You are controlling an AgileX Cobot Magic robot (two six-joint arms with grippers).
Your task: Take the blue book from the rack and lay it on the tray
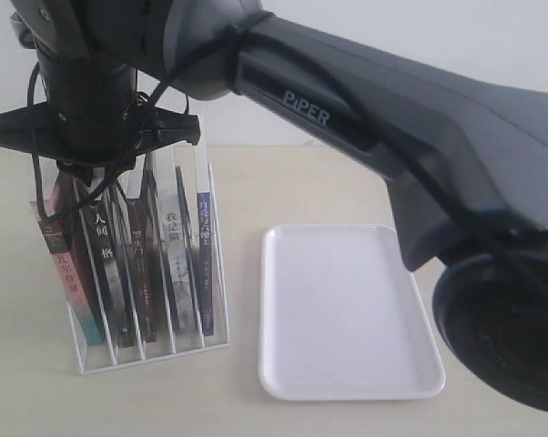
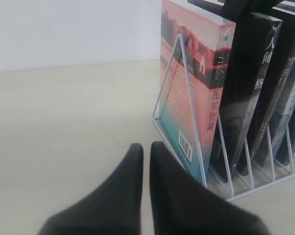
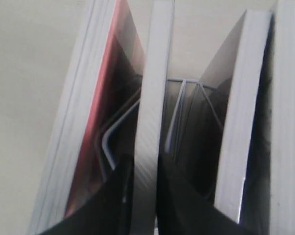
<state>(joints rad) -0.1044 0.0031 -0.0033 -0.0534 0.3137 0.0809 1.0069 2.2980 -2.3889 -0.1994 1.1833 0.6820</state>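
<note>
The blue book [image 1: 204,264] stands upright in the last slot on the right of the white wire rack [image 1: 156,353], its narrow blue spine facing me. The white tray [image 1: 347,314] lies flat to the right of the rack with nothing on it. My right gripper [image 1: 99,182] has reached across to the rack's left part. In the right wrist view it [image 3: 145,169] is shut on the top edge of a black-spined book [image 3: 155,73], second from the left. My left gripper [image 2: 146,147] is shut on nothing, low over the table beside the rack's left end [image 2: 186,88].
A pink and teal book [image 1: 69,273] fills the leftmost slot. The gripped black-spined book [image 1: 106,264], a dark-spined book [image 1: 139,273] and a grey-spined one [image 1: 174,264] stand between it and the blue book. The right arm [image 1: 420,118] spans the scene above the tray.
</note>
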